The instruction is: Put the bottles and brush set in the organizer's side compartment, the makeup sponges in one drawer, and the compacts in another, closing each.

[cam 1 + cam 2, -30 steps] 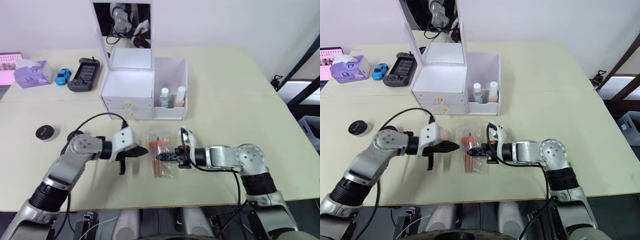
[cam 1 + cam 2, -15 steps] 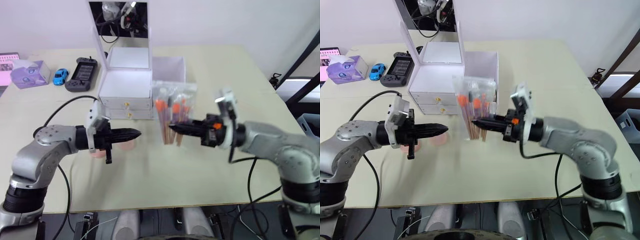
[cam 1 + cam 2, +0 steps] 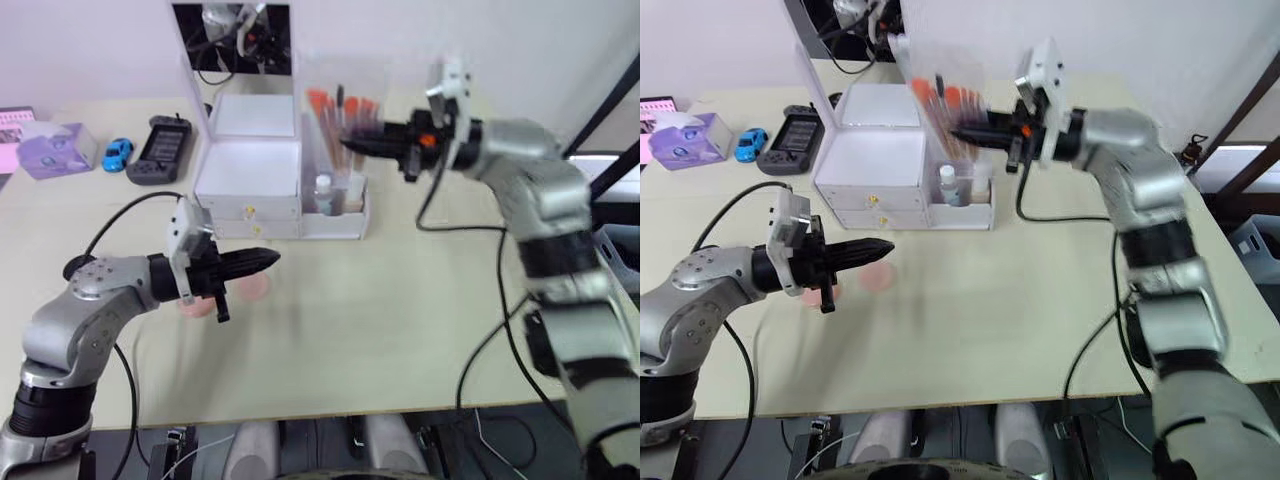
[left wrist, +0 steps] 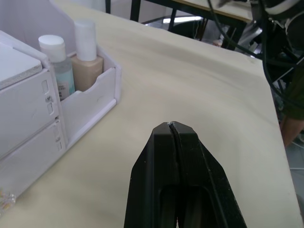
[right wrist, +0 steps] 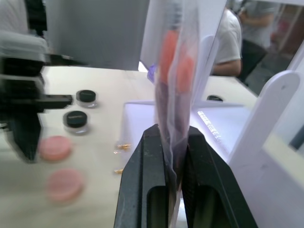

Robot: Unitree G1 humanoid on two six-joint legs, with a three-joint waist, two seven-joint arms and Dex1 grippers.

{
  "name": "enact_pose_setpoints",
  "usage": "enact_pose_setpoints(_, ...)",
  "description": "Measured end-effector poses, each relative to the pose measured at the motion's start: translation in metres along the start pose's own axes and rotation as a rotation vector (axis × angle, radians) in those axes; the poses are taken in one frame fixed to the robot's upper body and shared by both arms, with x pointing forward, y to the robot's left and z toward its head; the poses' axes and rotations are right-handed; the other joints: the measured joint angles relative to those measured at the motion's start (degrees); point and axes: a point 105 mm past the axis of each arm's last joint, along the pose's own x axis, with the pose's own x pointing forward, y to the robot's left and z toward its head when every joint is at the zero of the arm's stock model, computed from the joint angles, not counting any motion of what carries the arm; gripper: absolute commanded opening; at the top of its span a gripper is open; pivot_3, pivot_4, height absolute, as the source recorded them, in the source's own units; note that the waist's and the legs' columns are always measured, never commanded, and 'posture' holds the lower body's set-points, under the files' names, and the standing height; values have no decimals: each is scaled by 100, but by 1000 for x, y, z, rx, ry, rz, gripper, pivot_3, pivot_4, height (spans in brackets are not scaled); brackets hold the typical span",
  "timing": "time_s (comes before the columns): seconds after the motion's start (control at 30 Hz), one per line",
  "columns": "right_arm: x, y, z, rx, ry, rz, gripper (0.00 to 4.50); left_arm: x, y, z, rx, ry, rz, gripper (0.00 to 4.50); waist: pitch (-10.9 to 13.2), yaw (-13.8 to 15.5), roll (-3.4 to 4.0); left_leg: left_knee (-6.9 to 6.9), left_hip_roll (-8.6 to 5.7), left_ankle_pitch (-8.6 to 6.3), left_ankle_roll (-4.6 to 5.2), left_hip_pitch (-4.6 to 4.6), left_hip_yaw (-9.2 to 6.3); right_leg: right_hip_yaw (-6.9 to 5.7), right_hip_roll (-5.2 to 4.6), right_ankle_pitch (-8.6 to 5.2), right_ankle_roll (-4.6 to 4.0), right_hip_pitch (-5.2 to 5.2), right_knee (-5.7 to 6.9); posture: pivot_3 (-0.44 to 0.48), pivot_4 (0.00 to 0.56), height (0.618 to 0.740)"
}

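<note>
Broadly, the pale matte worktop [image 3: 420, 300] carries the white plastic organizer [image 3: 250, 185], a boxy piece with an upright mirror [image 3: 232, 38], two stacked gold-knobbed drawers and, at its end, the tall narrow side compartment [image 3: 340, 205]. The right arm reaches high and forward, elbow bent, so the right gripper [image 3: 352, 147] hovers over that compartment, its black fingers [image 5: 151, 161] pinching the brush set [image 3: 338, 120], a clear, flat, glossy pouch that stands upright with the orange bristles uppermost. The left arm lies low across the worktop, forearm level, and the left gripper [image 3: 268, 259] points sideways in front of the drawers with its smooth black fingers [image 4: 187, 156] pressed together on nothing. Two bottles [image 4: 73, 59] with white caps stand side by side inside the side compartment, one round with clear liquid, one flatter with beige. Two makeup sponges [image 5: 59, 166], flat round pink pads, lie on the worktop under the left gripper. Two compacts [image 5: 80, 109], small round black discs, sit beyond them.
</note>
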Motion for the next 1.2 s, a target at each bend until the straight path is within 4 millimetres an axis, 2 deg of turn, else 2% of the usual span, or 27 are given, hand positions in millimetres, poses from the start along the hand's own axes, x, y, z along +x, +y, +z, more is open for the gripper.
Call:
enact_pose_setpoints(0.1, 12, -17, -9, -76, 20, -8, 30, 0, -1, 1, 8, 0, 15, 0, 2, 12, 0, -5, 0, 1, -3, 0, -2, 0, 1, 2, 5, 0, 5, 0, 150, 740)
enact_pose_setpoints(0.23, 22, -24, -24, -120, 62, -31, 30, -1, -2, -1, 6, 0, 34, 0, 5, 13, 1, -8, -1, 6, -11, -1, -1, 2, -1, 4, 8, 1, 3, 0, 150, 740)
enact_pose_setpoints(0.4, 27, -22, -41, -117, 98, -53, 30, -2, -6, 1, 13, -6, 59, 0, 7, 2, 4, -9, 0, 9, -17, 2, -2, 4, -1, 5, 8, 0, 8, 0, 150, 740)
enact_pose_setpoints(0.57, 27, -19, -55, -128, 161, -53, 30, -14, -5, 0, 17, 4, 125, 0, 10, -11, 9, -10, 0, 14, -25, 6, -2, 5, 0, 3, 3, 0, 13, 0, 150, 740)
enact_pose_setpoints(0.7, 31, -17, -58, -154, 180, -51, 30, -16, -9, 0, 19, 20, 132, 0, 11, -13, 11, -14, 0, 33, -58, 6, -3, 8, 0, 6, -5, 1, 14, 0, 150, 740)
enact_pose_setpoints(0.8, 40, -11, -61, -175, 194, -31, 30, -18, -10, -2, 12, 27, 138, 0, 11, -32, 11, -14, -1, 37, -65, 9, -3, 10, 0, 10, -10, 0, 18, 0, 150, 740)
enact_pose_setpoints(1.13, 47, -6, -71, -218, 258, -19, 30, -23, -9, -1, 26, 38, 172, 0, 11, -115, 10, -15, -1, 39, -68, 9, -5, 11, 1, 11, -9, 2, 19, 0, 150, 740)
enact_pose_setpoints(1.2, 49, -6, -71, -232, 262, -17, 913, -23, -10, -2, 27, 39, 175, 0, 11, -132, 10, -14, -1, 39, -68, 9, -5, 11, 1, 13, -6, 2, 19, 0, 150, 740)
